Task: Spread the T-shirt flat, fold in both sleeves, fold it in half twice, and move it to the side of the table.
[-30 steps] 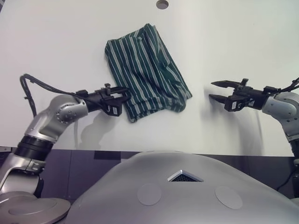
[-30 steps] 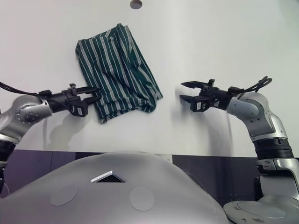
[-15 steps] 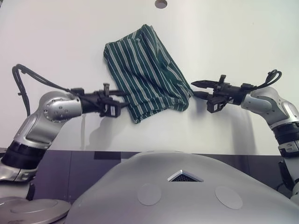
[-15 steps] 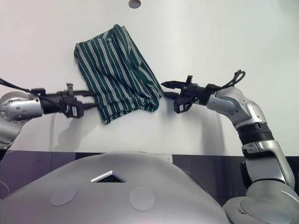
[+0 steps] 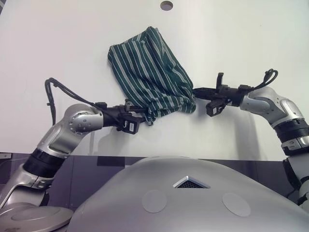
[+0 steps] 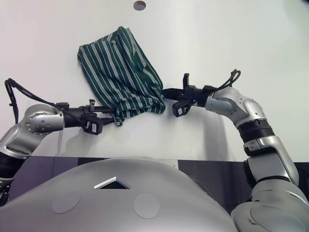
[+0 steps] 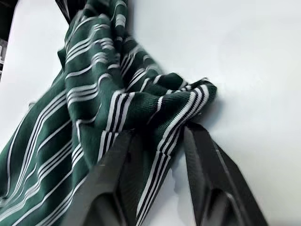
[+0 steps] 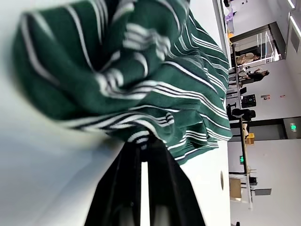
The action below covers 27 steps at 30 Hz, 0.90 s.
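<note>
Crumpled green white-striped T-shirt (image 5: pixel 149 72) on white worktop (image 5: pixel 58 43); left end effector (image 5: pixel 144 114) clamps its near corner, right end effector (image 5: pixel 195 90) pinches its right edge.

A green T-shirt (image 5: pixel 150 72) with thin white stripes lies bunched on a white table (image 5: pixel 58 43), its stripes running slantwise from far left to near right. The left gripper (image 5: pixel 144 112) comes in low from the left, and its tips meet the cloth at the near left corner, where the fabric is puckered into a small point. The right gripper (image 5: pixel 195 91) comes in from the right, level with the tabletop, and its tips touch the rounded near right corner of the garment. A small round hole (image 5: pixel 166 5) sits in the tabletop beyond the garment, well apart from it.
</note>
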### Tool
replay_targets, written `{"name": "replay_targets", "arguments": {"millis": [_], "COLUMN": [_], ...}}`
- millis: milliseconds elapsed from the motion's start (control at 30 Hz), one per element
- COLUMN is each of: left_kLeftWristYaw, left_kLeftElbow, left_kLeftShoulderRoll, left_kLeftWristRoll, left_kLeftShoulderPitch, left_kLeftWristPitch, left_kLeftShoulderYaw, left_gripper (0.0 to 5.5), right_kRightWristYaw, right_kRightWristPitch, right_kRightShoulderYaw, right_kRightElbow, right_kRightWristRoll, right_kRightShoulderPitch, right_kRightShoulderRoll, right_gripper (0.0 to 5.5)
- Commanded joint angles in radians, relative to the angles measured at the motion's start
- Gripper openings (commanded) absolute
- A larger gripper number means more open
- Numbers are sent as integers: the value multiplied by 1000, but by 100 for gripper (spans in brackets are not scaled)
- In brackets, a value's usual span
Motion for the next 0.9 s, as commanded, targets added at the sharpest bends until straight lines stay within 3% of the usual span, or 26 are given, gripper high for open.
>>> {"name": "replay_targets", "arguments": {"millis": [33,133,200,267,333,467,600,767,900], "left_kLeftWristYaw": [-86,-166,-200,-227,-267,-219,-69,129,238], "left_kLeftElbow": [-10,-55,-72,-92,-136,-185,-7,187,287], "left_kLeftShoulderRoll": [50,94,112,123,147,69,-90,-230,-291], "left_kLeftWristRoll": [-21,-150,-244,-352,-473,-736,-848,-737,-656], "left_kLeftShoulderPitch": [44,72,84,95,123,110,-109,-300,-355], "left_kLeftWristPitch": [98,248,348,461,562,771,874,904,881], "left_kLeftShoulderYaw": [-13,27,62,103,135,243,366,341,347], "left_gripper": [69,21,0,0,0,0,0,0,0], "right_kRightWristYaw": [175,429,603,735,793,754,717,608,527], "right_kRightWristPitch": [138,403,620,861,1046,1323,1430,1385,1301], "right_kRightShoulderYaw": [38,36,21,-4,-28,-114,-153,-157,-193], "right_kRightElbow": [-31,-204,-388,-601,-723,-747,-461,-31,167], "right_kRightWristRoll": [124,356,517,714,874,1093,1085,958,874], "right_kRightShoulderPitch": [24,72,136,195,181,3,-188,-395,-476], "right_kRightShoulderRoll": [-1,-83,-204,-334,-368,-251,-101,135,253], "right_gripper": [0,0,0,0,0,0,0,0,0]}}
